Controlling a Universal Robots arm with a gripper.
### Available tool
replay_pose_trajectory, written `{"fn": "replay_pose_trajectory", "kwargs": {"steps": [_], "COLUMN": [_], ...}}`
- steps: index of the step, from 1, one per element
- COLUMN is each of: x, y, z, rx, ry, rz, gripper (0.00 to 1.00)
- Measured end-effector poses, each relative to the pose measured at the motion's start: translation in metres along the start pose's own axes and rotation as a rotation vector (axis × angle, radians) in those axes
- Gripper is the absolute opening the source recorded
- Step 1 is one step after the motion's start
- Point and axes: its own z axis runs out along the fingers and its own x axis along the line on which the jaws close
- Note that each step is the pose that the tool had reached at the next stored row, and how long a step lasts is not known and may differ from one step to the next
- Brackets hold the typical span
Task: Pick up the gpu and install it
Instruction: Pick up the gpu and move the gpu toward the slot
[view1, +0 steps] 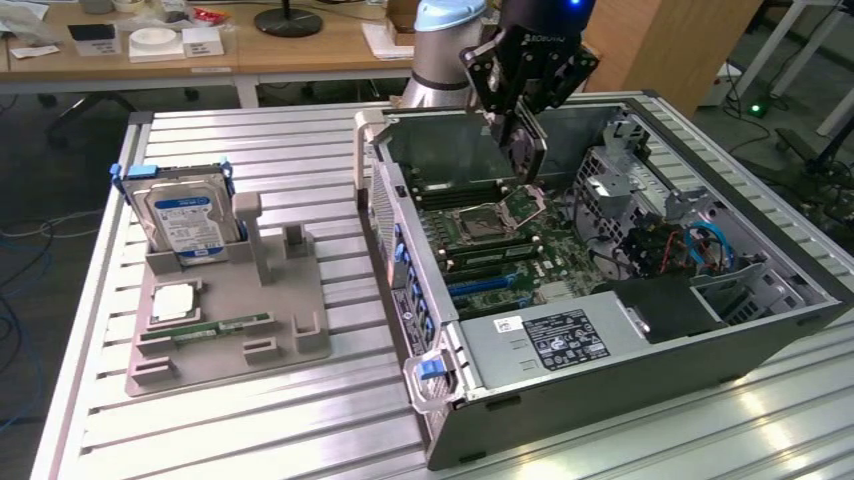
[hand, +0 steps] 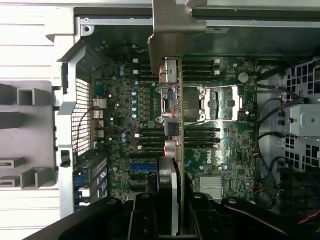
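Note:
The gpu (view1: 526, 150) is a thin dark card that hangs upright, edge down, over the open computer case (view1: 801, 300). My gripper (view1: 523, 112) is shut on its upper edge. The card's lower end hovers above the motherboard (view1: 527, 250), near the processor socket, without touching it. In the wrist view the gpu (hand: 172, 130) runs edge-on away from the gripper (hand: 172, 212), and its silver bracket (hand: 170, 30) sits at the far end. The black fingers (hand: 142, 217) press on both of its faces. The blue expansion slots (hand: 142, 166) lie on the board beside the card's line.
A grey fixture (view1: 234, 335) on the slatted table at the exterior view's left holds a hard drive (view1: 187, 222) and a green memory stick (view1: 220, 326). Inside the case are a power supply (view1: 561, 340) and a drive cage with cables (view1: 667, 240). The case walls stand around the board.

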Motion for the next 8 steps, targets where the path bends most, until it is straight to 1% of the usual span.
{"fn": "replay_pose_trajectory", "kwargs": {"steps": [8], "x": [-0.016], "y": [0.0004], "z": [0.0005], "rx": [0.0], "ry": [0.0], "rz": [0.0], "gripper": [0.28]}}
